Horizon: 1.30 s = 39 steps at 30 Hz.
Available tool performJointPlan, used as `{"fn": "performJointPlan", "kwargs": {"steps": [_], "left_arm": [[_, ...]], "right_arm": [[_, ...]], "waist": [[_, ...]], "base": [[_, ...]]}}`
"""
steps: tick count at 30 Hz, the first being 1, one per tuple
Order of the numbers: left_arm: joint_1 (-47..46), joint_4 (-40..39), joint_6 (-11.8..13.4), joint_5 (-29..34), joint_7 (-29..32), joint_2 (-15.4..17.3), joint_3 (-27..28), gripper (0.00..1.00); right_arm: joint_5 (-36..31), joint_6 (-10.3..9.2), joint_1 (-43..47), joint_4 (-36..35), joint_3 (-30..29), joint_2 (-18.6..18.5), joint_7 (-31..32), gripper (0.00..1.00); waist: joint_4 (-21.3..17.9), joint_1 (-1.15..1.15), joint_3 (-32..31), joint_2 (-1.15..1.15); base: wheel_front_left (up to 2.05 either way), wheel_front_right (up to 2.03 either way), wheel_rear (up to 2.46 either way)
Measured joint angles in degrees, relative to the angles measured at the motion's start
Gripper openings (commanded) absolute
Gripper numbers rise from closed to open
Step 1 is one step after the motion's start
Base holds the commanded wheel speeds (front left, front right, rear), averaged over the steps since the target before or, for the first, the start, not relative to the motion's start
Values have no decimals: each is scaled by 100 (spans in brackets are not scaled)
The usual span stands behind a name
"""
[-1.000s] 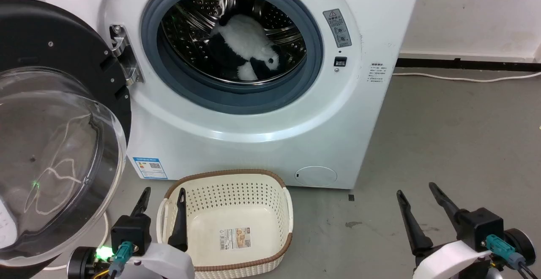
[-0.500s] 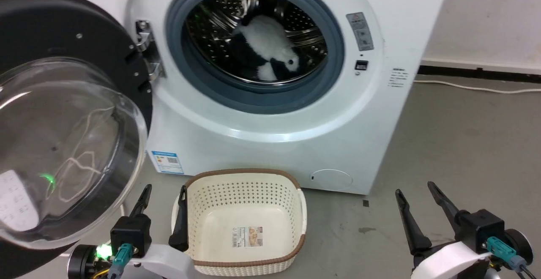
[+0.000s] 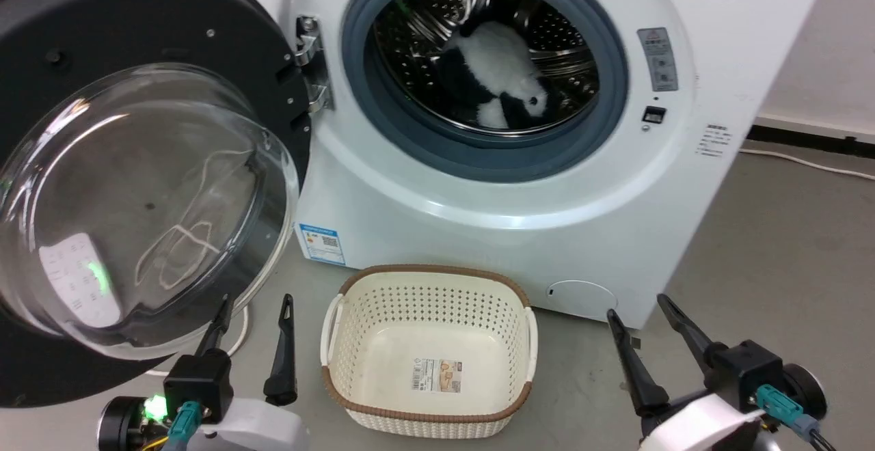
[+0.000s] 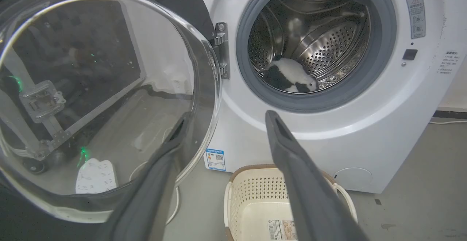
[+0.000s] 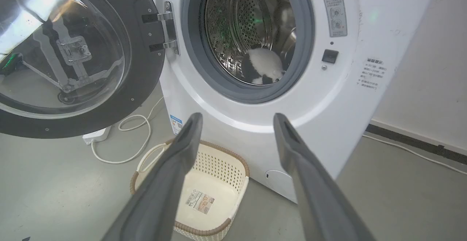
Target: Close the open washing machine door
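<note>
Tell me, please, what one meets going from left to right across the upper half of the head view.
open door → metal hinge → black-and-white soft toy → grey warning sticker → white cable on the floor

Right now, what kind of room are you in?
Probably a laundry room: a white washing machine with its round door open, a plush toy in the drum, a cream basket in front.

Before me: grey concrete floor [image 3: 786, 246], flat, with small dark stains. To my right, a white wall [image 3: 847, 41] meets it at a black skirting strip [image 3: 820, 138]; a white cable [image 3: 806, 162] lies alongside.
</note>
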Motion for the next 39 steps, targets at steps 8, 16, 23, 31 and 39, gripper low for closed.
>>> {"fn": "performJointPlan", "kwargs": {"steps": [8,16,23,31,39], "left_arm": [[88,-126,18,-9,-102,-2,32,100],[153,-232,57,-14,-202,-4,59,100],[197,-307,57,-14,-289,-5,77,100],[211,-352,53,-13,-380,0,102,100],[242,-363,41,-58,-472,5,158,100]], "right_arm": [[104,0,-194,125,259,-34,-101,100],[183,0,-317,242,457,-78,-203,100],[237,0,-391,304,609,-97,-289,100],[341,0,-426,372,782,-114,-367,100],[379,0,-472,446,915,-135,-469,100]], "waist": [[217,0,48,0],[421,0,73,0],[594,0,88,0],[786,0,99,0],[986,0,124,0]], "base": [[0,0,0],[0,0,0],[-1,-1,-1],[0,0,0],[0,0,0]]}}
